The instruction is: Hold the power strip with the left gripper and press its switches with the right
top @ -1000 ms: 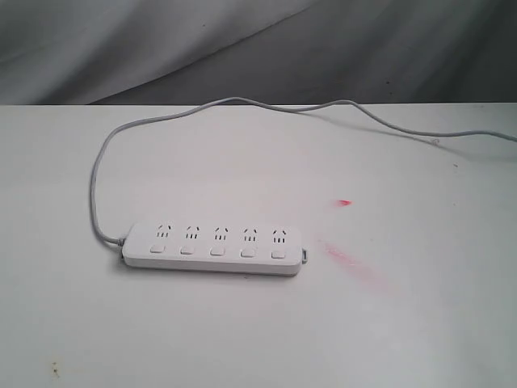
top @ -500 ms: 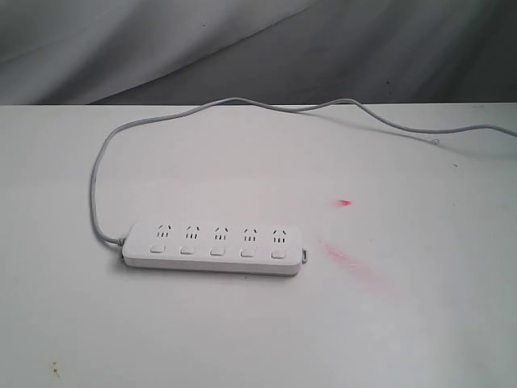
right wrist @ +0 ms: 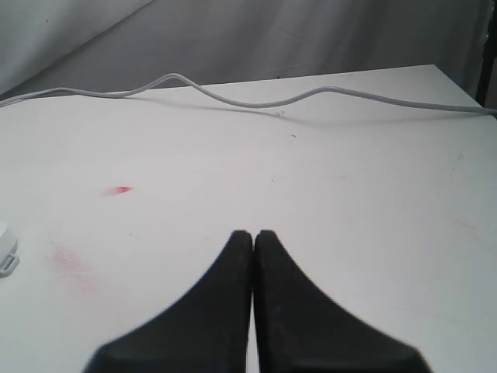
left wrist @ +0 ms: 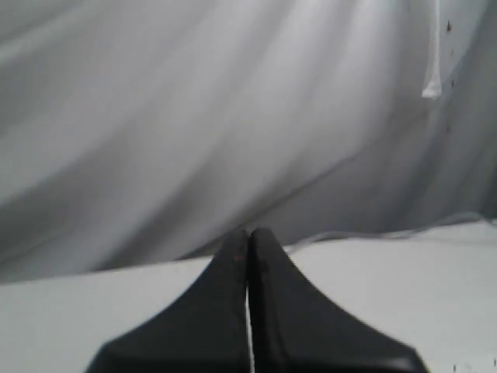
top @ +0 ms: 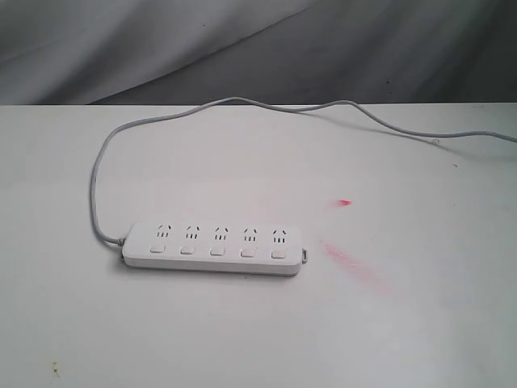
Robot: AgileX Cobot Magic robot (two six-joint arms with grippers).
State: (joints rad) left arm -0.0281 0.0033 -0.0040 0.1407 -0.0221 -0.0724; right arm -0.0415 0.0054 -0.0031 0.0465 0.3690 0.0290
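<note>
Power strip [top: 214, 248]: flat on table [top: 420, 323], 9 o'clock of centre, untouched. Left claw [left wrist: 249, 235]: clenched, empty. Right claw [right wrist: 253, 235]: clenched, empty. Advised: 9 o'clock end to be pinned before switches [top: 216, 251] are pressed straight down.
</note>
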